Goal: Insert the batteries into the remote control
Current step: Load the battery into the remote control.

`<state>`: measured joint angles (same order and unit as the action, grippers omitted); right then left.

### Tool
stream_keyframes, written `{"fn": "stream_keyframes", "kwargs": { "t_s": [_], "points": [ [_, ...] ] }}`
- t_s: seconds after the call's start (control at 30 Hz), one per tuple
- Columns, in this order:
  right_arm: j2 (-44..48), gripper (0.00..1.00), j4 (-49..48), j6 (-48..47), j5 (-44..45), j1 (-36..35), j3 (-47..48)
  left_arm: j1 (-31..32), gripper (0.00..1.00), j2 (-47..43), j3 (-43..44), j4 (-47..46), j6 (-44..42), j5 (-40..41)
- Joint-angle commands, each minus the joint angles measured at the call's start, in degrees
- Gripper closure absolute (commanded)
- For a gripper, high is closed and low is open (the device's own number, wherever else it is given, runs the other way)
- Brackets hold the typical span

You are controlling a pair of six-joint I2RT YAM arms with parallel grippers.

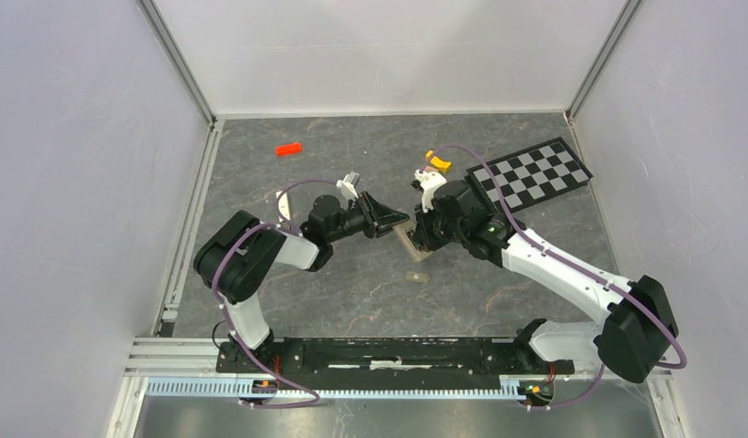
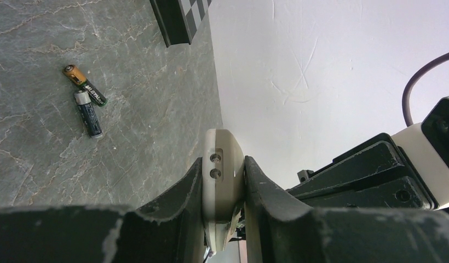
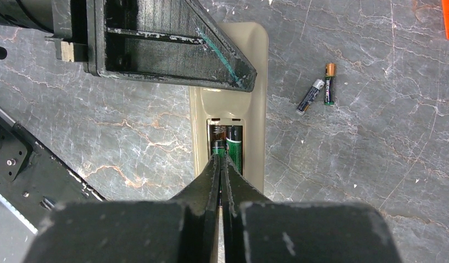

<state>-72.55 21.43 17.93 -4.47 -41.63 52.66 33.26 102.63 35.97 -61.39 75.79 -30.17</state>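
Left gripper (image 2: 223,164) clamps the remote control (image 3: 254,142) by one end; right gripper (image 3: 221,160), fingers pressed together, tips at batteries (image 3: 234,149) seated in its recess; two more lie near the remote, labels unreadable.

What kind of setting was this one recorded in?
Probably a lab robot cell, not a home: plain white panel walls in aluminium framing enclose a marble-patterned table, and a checkerboard calibration board lies at the back right.
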Motion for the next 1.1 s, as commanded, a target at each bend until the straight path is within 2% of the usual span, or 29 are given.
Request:
{"fn": "stream_keyframes", "kwargs": {
  "t_s": [0.0, 0.07, 0.4, 0.5, 0.6, 0.77, 0.9, 1.07],
  "points": [
    [-0.5, 0.97, 1.3, -0.7, 0.0, 0.0, 1.3, 0.1, 0.98, 0.1, 1.9, -4.4, 2.6, -0.1],
    [-0.3, 0.94, 0.2, -0.3, -0.1, 0.0, 1.0, 0.1, 0.98, 0.0, 1.9, -4.5, 2.9, 0.0],
    [5.6, 0.65, -6.7, 5.4, 3.6, 0.0, 1.5, 0.1, 0.98, -0.6, 0.6, -7.5, 8.6, 1.3],
    [10.7, 0.42, -13.2, 8.0, 3.0, 0.0, -1.7, 0.1, 0.98, -2.0, -0.2, -8.0, 10.2, 2.3],
    [17.3, 0.28, -20.9, 12.7, 4.9, 0.1, -9.0, 0.2, 0.98, -3.8, -0.7, -8.3, 13.3, 3.1],
    [25.8, 0.20, -24.0, 23.7, 13.4, 0.2, -14.5, 0.1, 0.98, -7.1, -1.4, -11.0, 20.2, 5.3],
    [31.9, 0.22, -32.2, 32.8, 17.0, 0.1, -21.4, 0.2, 0.98, -8.5, -2.0, -12.9, 26.4, 7.5],
    [32.3, 0.22, -39.7, 39.8, 15.6, 0.1, -25.3, 0.1, 0.98, -9.7, -2.0, -13.8, 30.2, 9.2]
  ]
}}
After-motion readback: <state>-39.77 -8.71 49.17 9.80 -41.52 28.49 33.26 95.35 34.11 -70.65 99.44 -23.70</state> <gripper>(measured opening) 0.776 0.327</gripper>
